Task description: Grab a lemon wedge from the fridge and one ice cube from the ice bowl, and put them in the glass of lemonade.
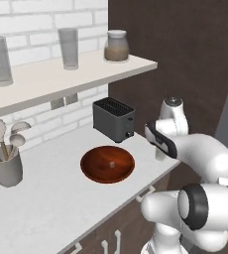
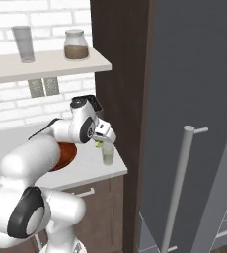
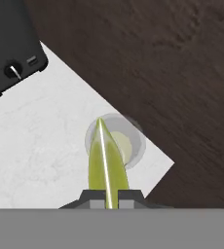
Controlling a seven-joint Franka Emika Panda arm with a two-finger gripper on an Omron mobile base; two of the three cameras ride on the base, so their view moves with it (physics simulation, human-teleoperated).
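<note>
Gripper (image 2: 103, 143): closed on the lemon wedge (image 3: 107, 163), pinched between the 2 fingertips, directly over the glass of lemonade (image 2: 107, 154).
Hand view: wedge's thin edge points up across the glass rim; toaster (image 3: 9, 44) corner at top left.
Right base view: glass stands near the counter (image 2: 93, 168) corner, beside the dark cabinet (image 2: 120, 89); grey fridge (image 2: 194, 99) to the right.
Left base view: ice bowl (image 1: 107, 164) with 1 ice cube (image 1: 112, 163) inside, in front of the toaster; utensil cup (image 1: 5, 166) at left.

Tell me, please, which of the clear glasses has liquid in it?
The short glass on the counter corner beside the dark cabinet, under the pincer; the two taller glasses on the shelf look empty.
</note>
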